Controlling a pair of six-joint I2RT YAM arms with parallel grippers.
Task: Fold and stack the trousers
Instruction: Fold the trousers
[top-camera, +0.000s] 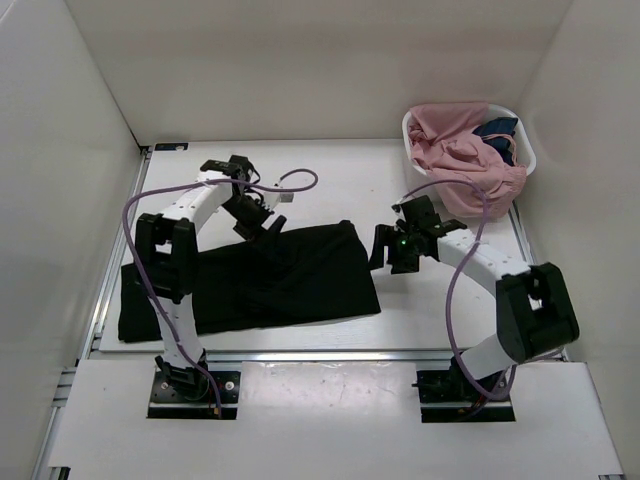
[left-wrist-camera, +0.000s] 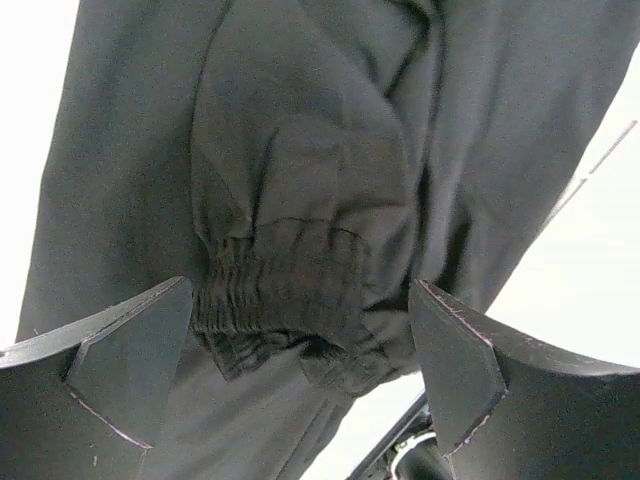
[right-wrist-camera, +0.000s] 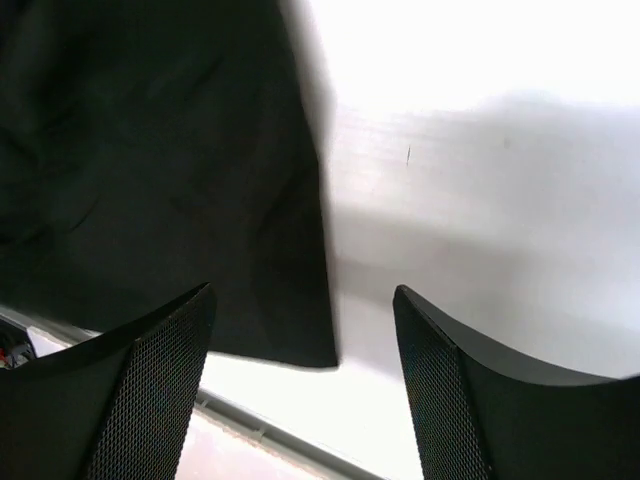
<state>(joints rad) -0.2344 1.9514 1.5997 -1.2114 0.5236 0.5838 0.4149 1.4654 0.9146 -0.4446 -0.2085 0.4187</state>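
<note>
Long black soft-fabric trousers (top-camera: 270, 280) lie folded in a flat band across the near-left part of the white table (top-camera: 330, 175), one end tucked under the left arm. The left gripper (top-camera: 262, 225) hovers at their far edge with its jaws spread wide, and the gathered elastic cuff (left-wrist-camera: 280, 300) sits between the fingers (not pinched). The right gripper (top-camera: 385, 250) hangs just off the trousers' right edge, jaws apart, holding nothing. At far right, a white plastic basket (top-camera: 406, 128) holds a crumpled pink garment (top-camera: 455, 150) and a small dark blue garment (top-camera: 498, 130).

The trousers (top-camera: 280, 275) are soft matte cloth, the table (top-camera: 350, 190) smooth, the basket (top-camera: 406, 130) glossy plastic.
</note>
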